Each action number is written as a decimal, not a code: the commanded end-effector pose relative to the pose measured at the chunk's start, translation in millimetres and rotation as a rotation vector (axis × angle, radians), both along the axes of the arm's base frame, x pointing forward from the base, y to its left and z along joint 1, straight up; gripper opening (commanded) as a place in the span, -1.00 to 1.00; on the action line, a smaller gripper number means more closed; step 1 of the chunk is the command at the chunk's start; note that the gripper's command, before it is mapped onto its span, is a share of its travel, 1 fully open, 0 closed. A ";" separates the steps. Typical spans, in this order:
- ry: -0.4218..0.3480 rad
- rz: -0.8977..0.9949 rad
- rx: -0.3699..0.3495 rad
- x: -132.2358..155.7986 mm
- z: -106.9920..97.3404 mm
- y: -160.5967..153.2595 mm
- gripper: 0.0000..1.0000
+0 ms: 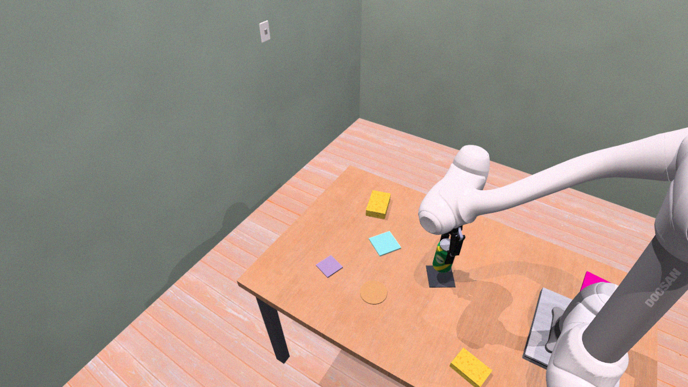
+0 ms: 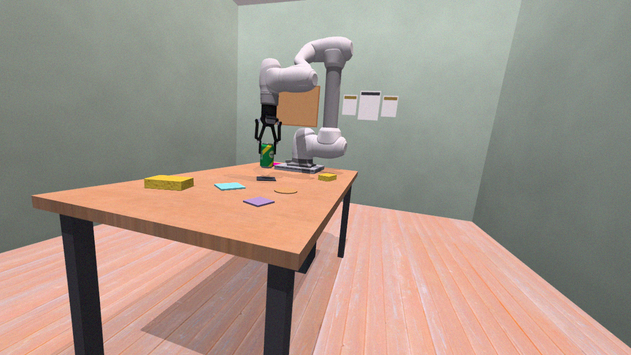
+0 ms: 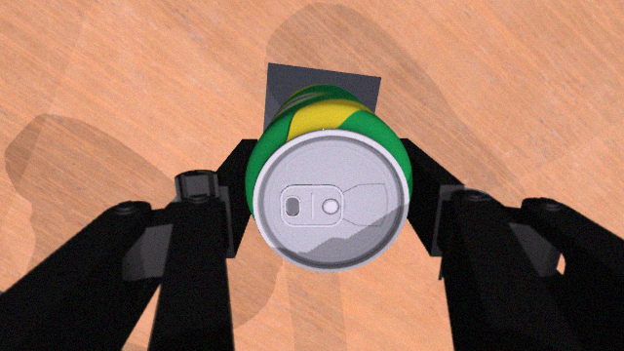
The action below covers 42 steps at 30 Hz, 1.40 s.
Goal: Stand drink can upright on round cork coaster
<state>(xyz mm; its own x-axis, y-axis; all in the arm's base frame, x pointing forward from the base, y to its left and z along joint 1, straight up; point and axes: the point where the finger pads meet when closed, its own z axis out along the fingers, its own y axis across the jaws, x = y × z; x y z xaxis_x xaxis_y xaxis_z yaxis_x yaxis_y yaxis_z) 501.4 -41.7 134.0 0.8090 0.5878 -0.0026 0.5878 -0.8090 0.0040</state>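
A Doosan arm's black gripper (image 2: 266,141) clamps a green-and-yellow drink can (image 2: 266,155) by its sides, fingers partly closed around it, holding it upright in the air above a dark square coaster (image 1: 440,276) on the wooden table (image 1: 394,327). The round cork coaster (image 1: 373,292) lies bare nearby, beside a lilac square (image 1: 329,265) and a cyan square (image 1: 385,242). Two yellow sponges (image 1: 378,203) sit well apart.
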 end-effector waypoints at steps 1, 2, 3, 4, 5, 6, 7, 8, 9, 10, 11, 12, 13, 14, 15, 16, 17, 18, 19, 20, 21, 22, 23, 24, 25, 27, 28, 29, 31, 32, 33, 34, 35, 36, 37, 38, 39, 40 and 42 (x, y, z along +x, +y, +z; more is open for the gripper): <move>-0.001 0.000 0.000 0.6 18.0 0.1 -0.80; -0.001 0.000 0.000 0.6 22.9 0.1 -0.80; -0.001 0.000 0.000 0.6 27.3 0.1 -0.80; -0.001 0.000 0.000 0.6 31.1 0.2 -0.80; -0.001 0.000 0.000 0.5 34.2 0.2 -0.80; -0.001 0.000 0.000 0.4 36.6 0.2 -0.80; -0.001 0.000 0.000 0.4 38.4 0.2 -0.80; -0.001 0.000 0.000 0.4 39.6 0.2 -0.80; -0.001 0.000 0.000 0.3 40.2 0.2 -0.80; -0.001 0.000 0.000 0.3 40.5 0.2 -0.80; -0.001 0.000 0.000 0.3 40.5 0.2 -0.80; -0.001 0.000 0.000 0.3 40.5 0.2 -0.80; -0.001 0.000 0.000 0.3 40.5 0.2 -0.80; -0.001 0.000 0.000 0.3 40.5 0.2 -0.80; -0.001 0.000 0.000 0.4 40.5 0.3 -0.80; -0.001 0.000 0.000 0.4 40.5 0.3 -0.80; -0.001 0.000 0.000 0.6 40.6 0.4 -0.80; -0.001 0.000 0.000 0.8 40.6 0.5 -0.80; -0.001 0.000 0.000 1.2 40.6 0.7 -0.80; -0.001 0.000 0.000 1.6 40.7 1.0 -0.80; -0.001 0.000 0.000 2.2 40.8 1.3 -0.80; -0.001 0.000 0.000 3.0 40.9 1.8 -0.80; -0.001 0.000 0.000 3.9 41.0 2.3 -0.80; -0.001 0.000 0.000 4.9 41.1 2.9 -0.80; -0.001 0.000 0.000 6.2 41.3 3.7 -0.80; -0.001 0.000 0.000 9.2 41.7 5.5 -0.80; -0.001 0.000 0.000 9.2 41.7 5.5 -0.80; -0.001 0.000 0.000 9.2 41.7 5.5 -0.80; -0.001 0.000 0.000 13.0 42.2 7.9 -0.80; -0.001 0.000 0.000 15.2 42.4 9.2 -0.80; -0.001 0.000 0.000 17.6 42.7 10.8 -0.80; -0.001 0.000 0.000 20.2 43.0 12.4 -0.80; -0.001 0.000 0.000 22.9 43.3 14.2 -0.80; -0.001 0.000 0.000 25.9 43.6 16.1 -0.80; -0.001 0.000 0.000 29.0 44.0 18.2 -0.80; -0.001 0.000 0.000 32.2 44.3 20.5 -0.80; -0.001 0.000 0.000 35.7 44.6 22.9 -0.80; -0.001 0.000 0.000 39.3 45.0 25.4 -0.80; -0.001 0.000 0.000 46.9 45.6 30.9 -0.80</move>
